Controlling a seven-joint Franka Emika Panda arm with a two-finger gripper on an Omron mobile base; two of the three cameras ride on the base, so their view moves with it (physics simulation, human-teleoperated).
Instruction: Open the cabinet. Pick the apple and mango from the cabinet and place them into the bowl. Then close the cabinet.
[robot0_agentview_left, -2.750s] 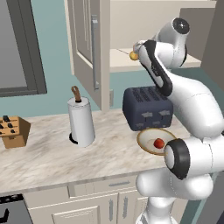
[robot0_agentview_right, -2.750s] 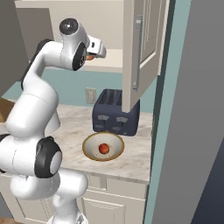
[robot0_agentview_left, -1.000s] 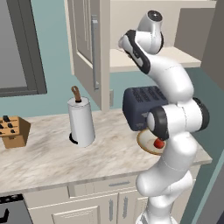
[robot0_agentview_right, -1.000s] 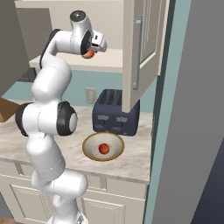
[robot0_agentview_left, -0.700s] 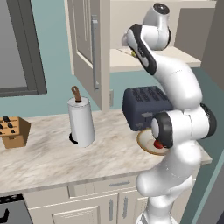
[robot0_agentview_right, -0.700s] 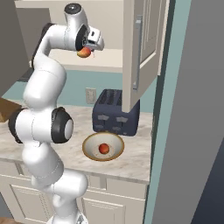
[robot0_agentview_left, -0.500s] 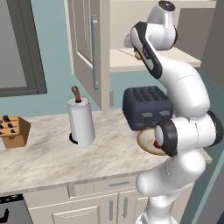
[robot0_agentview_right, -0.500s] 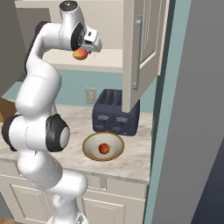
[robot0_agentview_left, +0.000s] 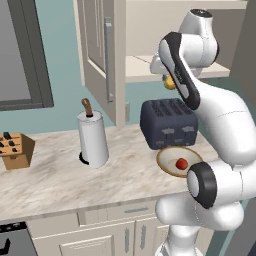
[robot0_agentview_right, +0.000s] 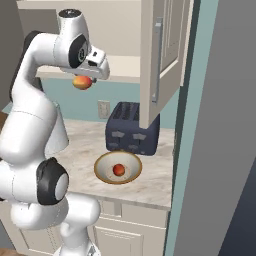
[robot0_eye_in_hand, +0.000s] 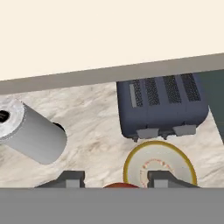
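Apple (robot0_agentview_right: 119, 170) in bowl (robot0_agentview_right: 104, 173), before toaster (robot0_agentview_right: 131, 129).

The cabinet (robot0_agentview_left: 100, 50) is cream with a grey bar handle. The mango (robot0_agentview_right: 81, 82) is yellow-orange with a red blush. The apple (robot0_agentview_right: 118, 170) is red, in a bowl (robot0_agentview_right: 102, 170) with a tan-brown rim and pale cream inside. The toaster (robot0_agentview_left: 167, 122) is dark navy. The table (robot0_agentview_left: 60, 175) is beige marble with veining.
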